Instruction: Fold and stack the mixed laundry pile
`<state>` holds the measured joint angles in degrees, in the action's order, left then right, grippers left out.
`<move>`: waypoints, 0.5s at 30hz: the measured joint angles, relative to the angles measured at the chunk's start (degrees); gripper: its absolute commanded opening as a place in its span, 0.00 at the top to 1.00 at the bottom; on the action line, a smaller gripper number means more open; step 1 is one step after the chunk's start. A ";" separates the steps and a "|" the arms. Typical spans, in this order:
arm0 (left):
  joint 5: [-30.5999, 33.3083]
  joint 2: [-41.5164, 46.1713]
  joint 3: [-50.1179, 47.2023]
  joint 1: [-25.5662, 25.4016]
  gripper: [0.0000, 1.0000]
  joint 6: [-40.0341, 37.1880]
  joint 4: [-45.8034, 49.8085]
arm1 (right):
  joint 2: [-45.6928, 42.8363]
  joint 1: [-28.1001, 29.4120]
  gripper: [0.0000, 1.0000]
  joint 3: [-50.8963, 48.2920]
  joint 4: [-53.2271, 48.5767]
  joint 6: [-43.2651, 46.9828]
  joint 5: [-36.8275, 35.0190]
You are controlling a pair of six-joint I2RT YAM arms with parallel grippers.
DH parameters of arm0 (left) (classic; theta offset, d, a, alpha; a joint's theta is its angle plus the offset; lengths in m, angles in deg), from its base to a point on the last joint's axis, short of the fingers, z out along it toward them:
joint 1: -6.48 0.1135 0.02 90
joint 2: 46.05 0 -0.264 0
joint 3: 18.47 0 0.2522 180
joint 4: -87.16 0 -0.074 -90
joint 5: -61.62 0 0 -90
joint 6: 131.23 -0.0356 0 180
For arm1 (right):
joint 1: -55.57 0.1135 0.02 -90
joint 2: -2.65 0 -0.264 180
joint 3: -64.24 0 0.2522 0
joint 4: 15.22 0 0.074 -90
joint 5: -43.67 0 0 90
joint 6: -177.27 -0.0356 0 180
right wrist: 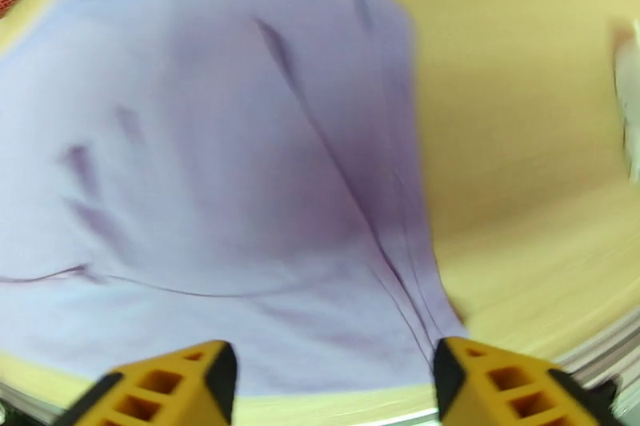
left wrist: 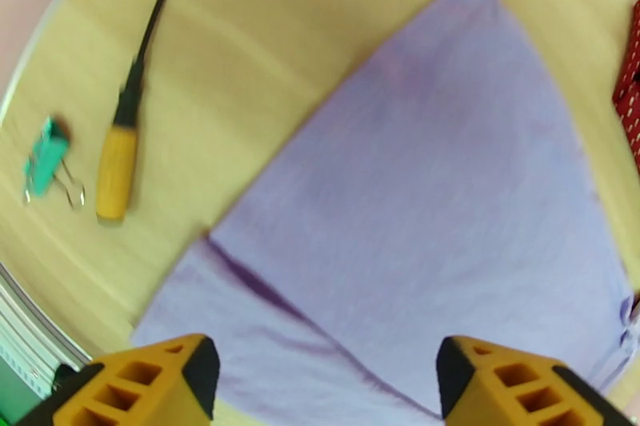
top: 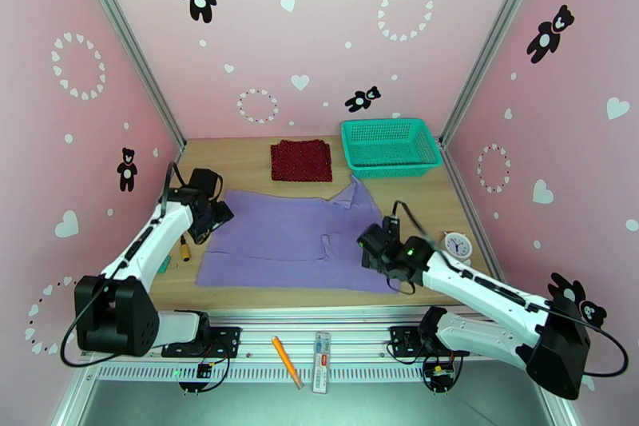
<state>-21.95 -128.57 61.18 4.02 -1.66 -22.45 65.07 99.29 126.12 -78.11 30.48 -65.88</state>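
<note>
The lavender-purple T-shirt (top: pixel 295 240) lies spread flat across the middle of the table, one part folded over itself. Behind it the dark red dotted cloth (top: pixel 300 160) rests as a folded square. My left gripper (top: pixel 214 216) hovers at the shirt's left edge. In its wrist view the left gripper (left wrist: pixel 328 372) stands open above the shirt (left wrist: pixel 416 204), nothing between its orange fingers (left wrist: pixel 172 376). My right gripper (top: pixel 371 248) sits over the shirt's right side. The right gripper (right wrist: pixel 332 376) is likewise open over the purple fabric (right wrist: pixel 200 164), holding nothing.
A teal mesh basket (top: pixel 390 146) stands at the back right. A small white clock (top: pixel 458 244) lies right of the shirt. A yellow-handled screwdriver (left wrist: pixel 120 156) and a green binder clip (left wrist: pixel 48 164) lie to the shirt's left. A pencil (top: pixel 285 361) rests on the front rail.
</note>
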 measured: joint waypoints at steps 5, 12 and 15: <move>-0.66 -12.98 9.16 3.39 0.29 -2.86 -0.42 | 8.22 -4.83 0.29 11.65 -0.02 17.35 2.34; -3.61 -30.58 22.67 4.57 0.31 -4.79 -0.66 | 20.48 -5.70 0.33 20.00 1.75 35.39 8.13; -4.96 -35.54 27.85 4.57 0.30 -4.83 -0.59 | 24.26 -5.86 0.34 22.03 2.29 40.28 9.68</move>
<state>-26.91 -164.11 89.03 8.59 -6.49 -23.04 89.33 93.44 148.15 -75.81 70.76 -56.20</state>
